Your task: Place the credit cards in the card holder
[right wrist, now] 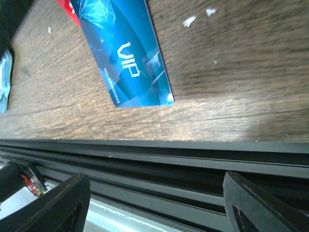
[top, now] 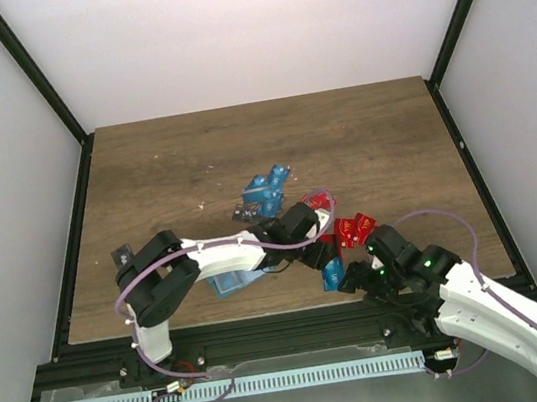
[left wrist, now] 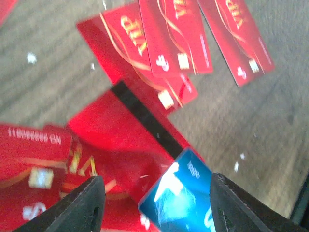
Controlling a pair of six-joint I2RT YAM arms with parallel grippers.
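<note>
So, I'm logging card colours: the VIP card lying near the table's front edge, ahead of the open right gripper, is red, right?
No. That VIP card is blue, not red, as the right wrist view shows. The rest holds: it lies flat on the table near the front edge, ahead of the open right gripper.

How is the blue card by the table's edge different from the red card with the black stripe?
The blue card is bright blue; the red card with the black stripe is red. The blue card shows white VIP lettering; the red one shows a plain side with a black stripe. The blue card's corner seems to lie over the red one. Both are thin rectangles lying flat on the wooden table.
</note>
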